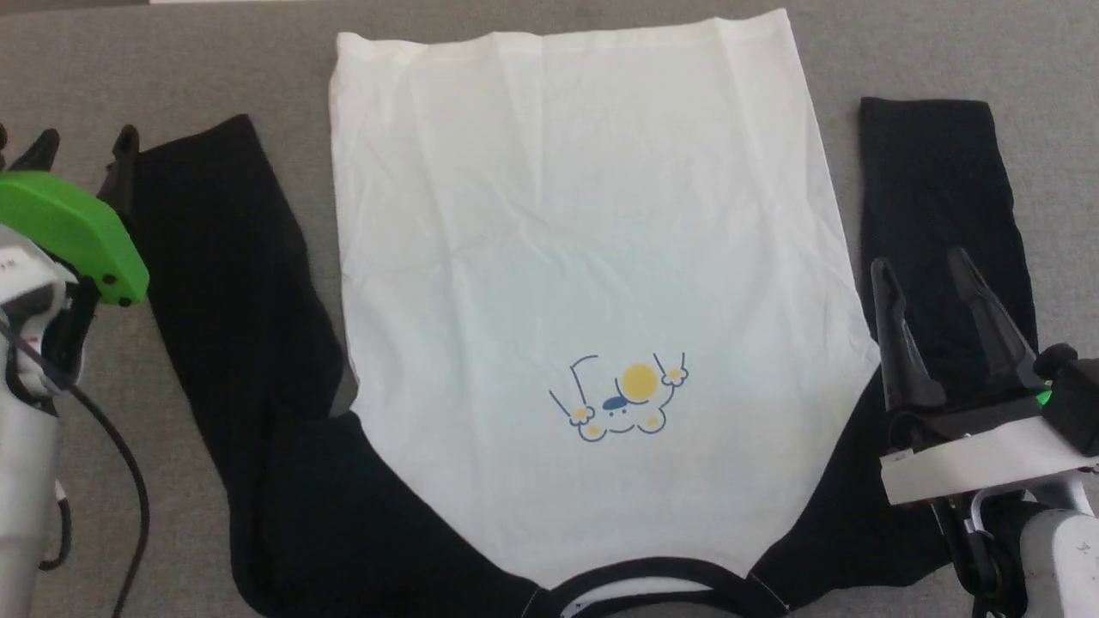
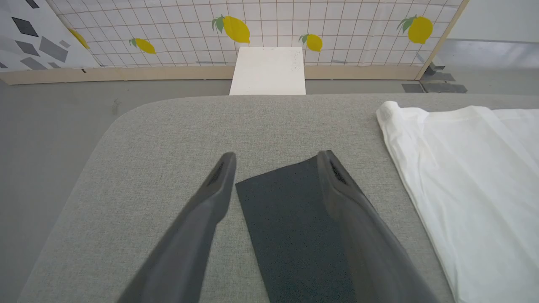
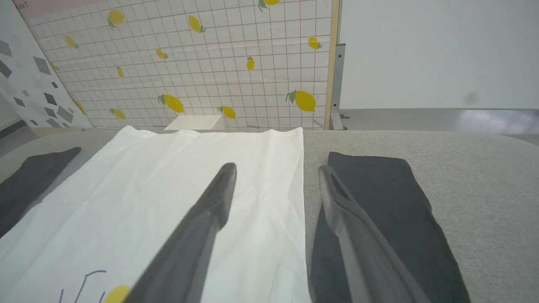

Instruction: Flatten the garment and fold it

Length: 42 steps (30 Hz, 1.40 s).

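One garment (image 1: 584, 257) lies spread flat, print up, collar nearest the robot, apparently ready for folding. Left gripper (image 2: 276, 162) hovers over its left sleeve (image 1: 223, 283), right gripper (image 1: 919, 262) over its right sleeve (image 1: 936, 172), both jaws open and empty, probably poised to fold sleeves inward on the grey worktop (image 1: 1056, 69).

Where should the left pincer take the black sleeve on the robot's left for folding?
Grip the sleeve at its cuff end, from the outer side: it lies flat, apart from the white body, and the open left pincer hangs over that end.
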{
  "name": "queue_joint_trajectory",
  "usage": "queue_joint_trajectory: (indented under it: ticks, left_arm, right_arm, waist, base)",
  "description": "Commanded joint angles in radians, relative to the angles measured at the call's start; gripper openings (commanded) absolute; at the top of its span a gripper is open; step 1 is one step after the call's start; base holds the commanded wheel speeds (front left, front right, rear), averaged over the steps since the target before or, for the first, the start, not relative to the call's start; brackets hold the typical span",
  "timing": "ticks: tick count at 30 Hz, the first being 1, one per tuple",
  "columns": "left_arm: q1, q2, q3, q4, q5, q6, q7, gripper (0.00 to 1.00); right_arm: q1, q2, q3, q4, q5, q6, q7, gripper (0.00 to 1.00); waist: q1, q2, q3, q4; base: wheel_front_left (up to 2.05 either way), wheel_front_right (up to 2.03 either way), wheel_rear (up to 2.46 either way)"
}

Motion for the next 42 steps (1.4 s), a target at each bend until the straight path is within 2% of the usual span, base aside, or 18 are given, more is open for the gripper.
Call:
queue_joint_trajectory:
  ticks: [1,4,6,13,23,24,25,28,32,42]
  left_arm:
    - [-0.035,0.021,-0.011,0.019,-0.002,-0.008,0.041,1.0]
    - [-0.093,0.05,-0.021,0.055,-0.004,0.005,0.153,1.0]
    - [-0.118,0.057,-0.02,0.073,-0.012,0.031,0.225,1.0]
    - [-0.134,0.104,-0.024,0.092,0.003,0.149,0.445,1.0]
    - [-0.054,0.135,0.018,0.034,-0.011,0.296,0.596,1.0]
    - [-0.045,0.129,0.026,0.026,-0.027,0.304,0.614,0.48]
    - [-0.034,0.119,0.036,0.011,-0.049,0.308,0.631,0.02]
    - [-0.012,0.101,0.058,-0.034,-0.087,0.308,0.633,0.0]
    - [0.003,0.096,0.082,-0.075,-0.097,0.297,0.572,0.0]
    - [0.031,0.074,0.111,-0.129,-0.09,0.21,0.333,0.0]
  right_arm:
    - [-0.021,-0.003,0.006,0.0,0.007,-0.002,-0.008,1.0]
    - [-0.044,-0.006,0.019,0.0,0.013,-0.002,-0.01,1.0]
    - [-0.056,-0.008,0.026,0.001,0.015,-0.002,-0.013,1.0]
    - [-0.082,-0.001,0.042,0.01,0.02,-0.002,-0.025,1.0]
    - [-0.091,0.009,0.047,0.014,0.026,-0.002,-0.035,1.0]
    - [-0.092,0.01,0.047,0.014,0.027,-0.002,-0.035,1.0]
    - [-0.093,0.01,0.047,0.014,0.028,-0.002,-0.036,1.0]
    - [-0.094,0.012,0.044,0.014,0.029,-0.002,-0.036,1.0]
    - [-0.089,0.013,0.039,0.019,0.027,-0.002,-0.032,1.0]
    - [-0.039,0.016,0.021,0.025,0.018,-0.002,-0.008,1.0]
  waist:
    - [-0.0001,0.0073,0.068,-0.05]
    - [-0.0001,0.0073,0.1,-0.067]
    - [-0.0001,0.0073,0.116,-0.076]
    - [-0.0001,0.0073,0.144,-0.104]
    - [-0.0001,0.0073,0.171,-0.123]
    - [-0.0001,0.0073,0.172,-0.123]
    - [-0.0001,0.0073,0.172,-0.124]
    - [-0.0001,0.0073,0.171,-0.121]
    - [-0.0001,0.0073,0.15,-0.109]
    - [-0.0001,0.0073,-0.008,-0.053]
  base:
    - [0.0,0.0,0.0]
    - [0.0,0.0,0.0]
    - [0.0,0.0,0.0]
    - [0.0,0.0,0.0]
    - [0.0,0.0,0.0]
    - [0.0,0.0,0.0]
    - [0.0,0.0,0.0]
    - [0.0,0.0,0.0]
    - [0.0,0.0,0.0]
    - [0.0,0.0,0.0]
